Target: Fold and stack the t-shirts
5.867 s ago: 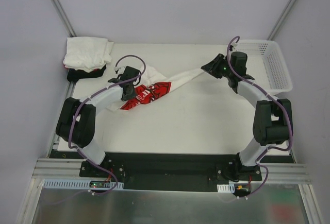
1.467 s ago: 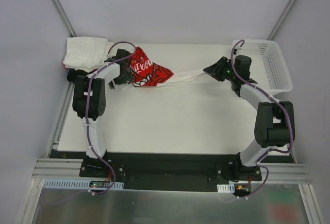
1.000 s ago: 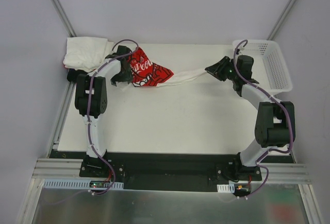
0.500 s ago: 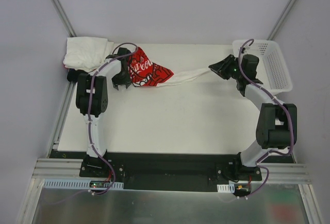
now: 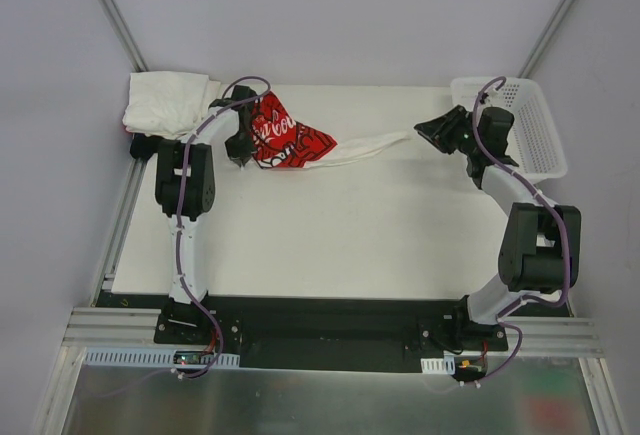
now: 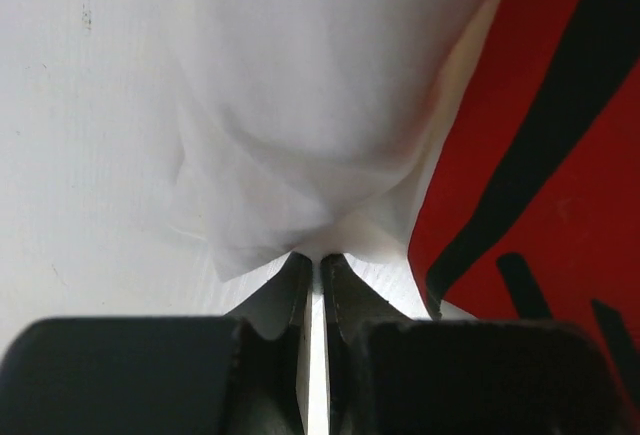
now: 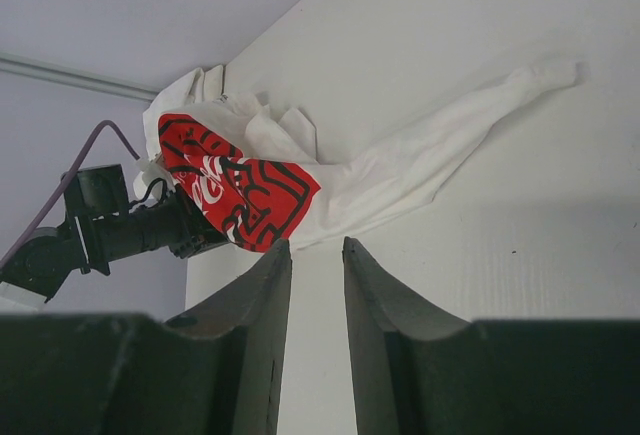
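**Top external view.** Item: red-and-white t-shirt [image 5: 290, 143], laid crumpled on the table [image 5: 330, 225] toward the far left, with one white sleeve drawn out to the right. The left gripper [image 5: 240, 143] is placed at the shirt's left edge. The right gripper [image 5: 430, 133] is held near the sleeve's end, apart from it. A pile of white t-shirts [image 5: 168, 103] is set at the far left corner, with a black t-shirt [image 5: 150, 145] beneath it (only partly seen). A white mesh basket [image 5: 545, 150] is found at the far right.

**Left wrist view.** The fingers [image 6: 290, 285] are seen drawn together on the shirt's white edge, which is gathered at their tips. The red print is seen to the right.

**Right wrist view.** The fingers [image 7: 265, 295] are held apart, with nothing between them. The shirt is seen lying on the table beyond them.
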`<state>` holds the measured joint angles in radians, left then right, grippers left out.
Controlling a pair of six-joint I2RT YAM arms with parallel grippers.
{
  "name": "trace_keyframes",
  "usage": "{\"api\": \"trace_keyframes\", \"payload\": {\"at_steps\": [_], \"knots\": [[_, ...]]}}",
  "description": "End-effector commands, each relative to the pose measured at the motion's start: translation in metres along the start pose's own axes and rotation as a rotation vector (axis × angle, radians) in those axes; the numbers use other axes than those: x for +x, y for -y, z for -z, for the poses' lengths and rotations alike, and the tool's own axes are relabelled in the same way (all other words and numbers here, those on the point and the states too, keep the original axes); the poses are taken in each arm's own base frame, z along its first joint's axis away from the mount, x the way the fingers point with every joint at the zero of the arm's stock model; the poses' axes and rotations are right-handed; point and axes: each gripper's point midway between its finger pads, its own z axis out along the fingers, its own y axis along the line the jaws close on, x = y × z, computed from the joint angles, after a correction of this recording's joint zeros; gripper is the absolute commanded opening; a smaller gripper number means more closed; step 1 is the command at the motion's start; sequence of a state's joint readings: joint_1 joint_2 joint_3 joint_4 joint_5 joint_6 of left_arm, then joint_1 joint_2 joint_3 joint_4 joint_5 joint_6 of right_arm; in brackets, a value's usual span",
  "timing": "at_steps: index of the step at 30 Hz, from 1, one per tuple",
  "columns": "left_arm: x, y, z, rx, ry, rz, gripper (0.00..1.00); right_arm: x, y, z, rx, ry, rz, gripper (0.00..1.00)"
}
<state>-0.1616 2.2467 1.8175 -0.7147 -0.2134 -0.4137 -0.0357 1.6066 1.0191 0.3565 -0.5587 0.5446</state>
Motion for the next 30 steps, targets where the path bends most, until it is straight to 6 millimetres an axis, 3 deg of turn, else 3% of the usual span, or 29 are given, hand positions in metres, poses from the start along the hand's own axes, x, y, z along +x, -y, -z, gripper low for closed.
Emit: {"api": "trace_keyframes", "payload": {"at_steps": [1, 4, 7, 10, 13, 15, 18, 20, 24, 30], "knots": [[0.0, -0.001, -0.001, 0.0, -0.023, 0.024, 0.0, -0.011, -0.018, 0.007, -0.062, 0.036, 0.034, 0.3], [-0.007, -0.002, 0.01, -0.014, 0.015, 0.021, 0.0, -0.008, -0.016, 0.003, -0.063, 0.024, 0.032, 0.3], [-0.021, 0.007, 0.036, 0.007, 0.086, 0.016, 0.0, 0.002, -0.017, -0.004, -0.079, -0.006, 0.038, 0.3], [-0.043, 0.02, 0.078, 0.06, 0.189, 0.0, 0.0, 0.021, -0.013, -0.021, -0.069, -0.061, 0.047, 0.3], [-0.067, 0.028, 0.139, 0.117, 0.32, -0.008, 0.0, 0.039, -0.006, -0.036, -0.065, -0.124, 0.038, 0.3], [-0.085, 0.029, 0.193, 0.167, 0.434, -0.006, 0.0, 0.048, -0.004, -0.045, -0.061, -0.163, 0.037, 0.31], [-0.097, 0.026, 0.259, 0.199, 0.557, -0.008, 0.0, 0.07, -0.006, -0.057, -0.057, -0.218, 0.054, 0.31], [-0.096, 0.021, 0.293, 0.214, 0.617, -0.007, 0.0, 0.084, -0.012, -0.064, -0.061, -0.253, 0.069, 0.32], [-0.099, 0.007, 0.347, 0.236, 0.733, 0.011, 0.0, 0.106, -0.018, -0.074, -0.064, -0.299, 0.08, 0.32], [-0.095, -0.013, 0.401, 0.252, 0.841, 0.033, 0.0, 0.156, -0.04, -0.085, -0.093, -0.405, 0.119, 0.34]]}}
